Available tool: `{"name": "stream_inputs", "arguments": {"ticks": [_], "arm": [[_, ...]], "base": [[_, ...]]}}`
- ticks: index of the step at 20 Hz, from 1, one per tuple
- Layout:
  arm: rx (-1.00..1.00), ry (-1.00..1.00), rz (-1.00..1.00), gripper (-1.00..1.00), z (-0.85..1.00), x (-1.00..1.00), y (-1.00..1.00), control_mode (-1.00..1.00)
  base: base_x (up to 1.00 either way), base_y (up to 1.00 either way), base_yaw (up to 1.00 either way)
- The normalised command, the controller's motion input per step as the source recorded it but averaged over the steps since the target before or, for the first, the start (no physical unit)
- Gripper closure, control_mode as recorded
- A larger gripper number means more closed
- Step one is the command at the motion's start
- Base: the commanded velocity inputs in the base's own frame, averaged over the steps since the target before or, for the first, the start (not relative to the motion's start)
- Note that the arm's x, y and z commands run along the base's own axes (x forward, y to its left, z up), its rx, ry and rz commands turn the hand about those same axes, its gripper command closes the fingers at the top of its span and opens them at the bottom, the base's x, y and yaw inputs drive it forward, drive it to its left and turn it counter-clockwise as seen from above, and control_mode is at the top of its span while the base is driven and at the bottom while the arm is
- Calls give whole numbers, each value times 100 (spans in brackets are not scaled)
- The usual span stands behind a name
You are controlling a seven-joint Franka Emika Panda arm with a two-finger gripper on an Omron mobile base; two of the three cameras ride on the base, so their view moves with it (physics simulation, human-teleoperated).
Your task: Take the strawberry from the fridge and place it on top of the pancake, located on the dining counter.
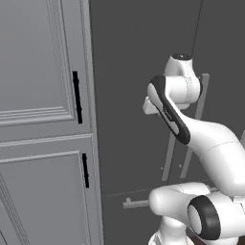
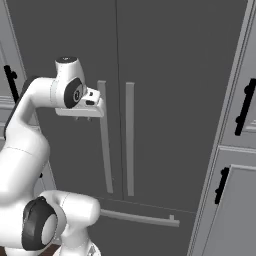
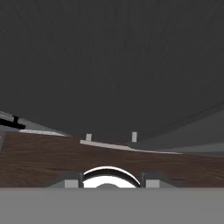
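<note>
Gripper [image 2: 82, 118] hangs before the closed fridge [image 2: 165, 75], above brown floor [image 3: 43, 159].

Flat, even, shadowless rendered light

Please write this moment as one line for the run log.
stage: reach for fridge | fridge: both doors closed | hand: beside left door handle, contact unclear | strawberry: still inside
</note>
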Motion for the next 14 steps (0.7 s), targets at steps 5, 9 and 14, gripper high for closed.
{"name": "stream_inputs", "arguments": {"ticks": [5,9,14], "arm": [[0,0,0,-100,0,0,0,100],[0,0,0,-100,0,0,0,100],[0,0,0,-100,0,0,0,100]], "base": [[-19,0,0],[-54,-6,-3],[-42,-38,-3]]}}
